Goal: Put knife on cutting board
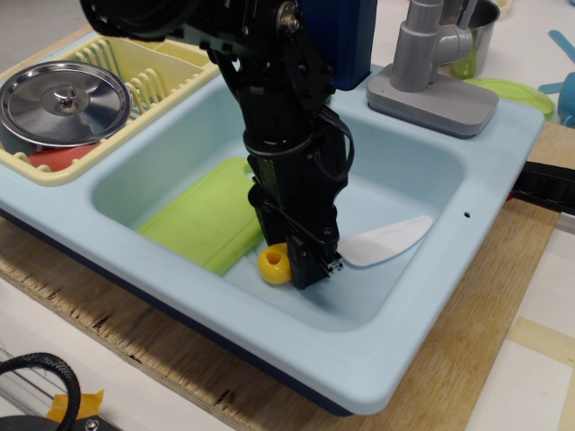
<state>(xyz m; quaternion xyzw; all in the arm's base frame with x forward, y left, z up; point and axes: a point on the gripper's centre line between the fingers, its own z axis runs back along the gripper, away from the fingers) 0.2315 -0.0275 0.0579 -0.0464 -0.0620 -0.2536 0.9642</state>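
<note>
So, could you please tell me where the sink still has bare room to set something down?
The basin floor is bare behind the knife, toward the faucet. The cutting board top is bare too. It is crowded around the tool; the dish rack holds a lid.

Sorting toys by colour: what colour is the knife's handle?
Yellow; the knife has a white blade, seen in observation.image.
</note>
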